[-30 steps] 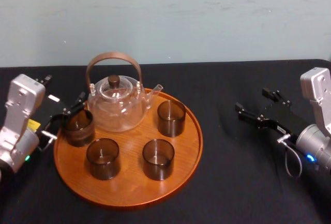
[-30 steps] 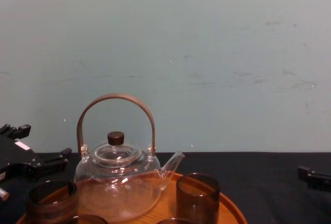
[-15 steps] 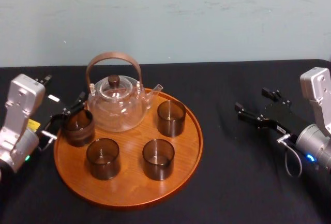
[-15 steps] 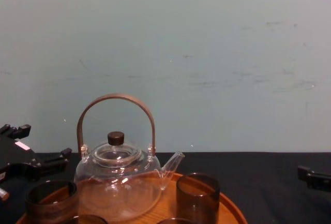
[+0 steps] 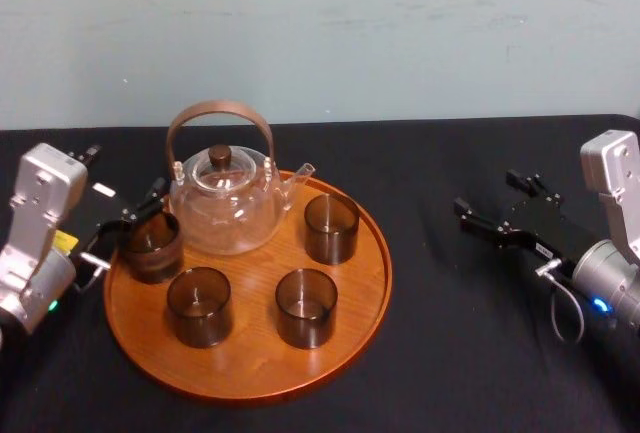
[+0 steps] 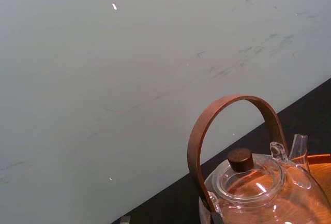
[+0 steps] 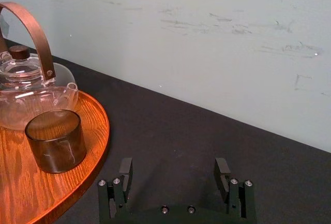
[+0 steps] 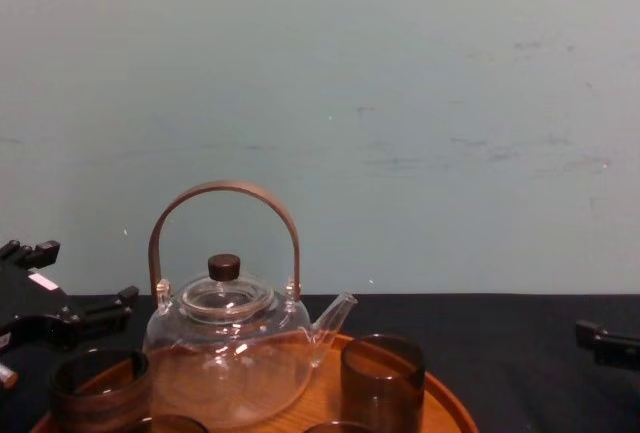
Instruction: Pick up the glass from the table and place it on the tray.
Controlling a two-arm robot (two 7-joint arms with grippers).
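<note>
Black cloth covers the table [image 5: 470, 353]; one round orange-brown wooden tray [image 5: 250, 358] carries one clear glass teapot [image 5: 225, 208] and four smoky glasses. The left gripper [image 5: 135, 223] stands spread wide, beside the leftmost glass [image 5: 152, 250] without gripping it. The right gripper [image 5: 487, 191] is spread, empty, well apart.

From the chest view, the bottom edge is cutting off the tray [image 8: 443, 405] and the two nearest glasses [image 8: 172, 423], and the right edge is cropping the right gripper [image 8: 603, 342] to a dark tip. From the head view, the left gripper [image 5: 128, 226] is crowding the leftmost glass [image 5: 152, 246], but it is not gripping it. The left wrist view is slicing the teapot [image 6: 258, 193] off at its belly.
</note>
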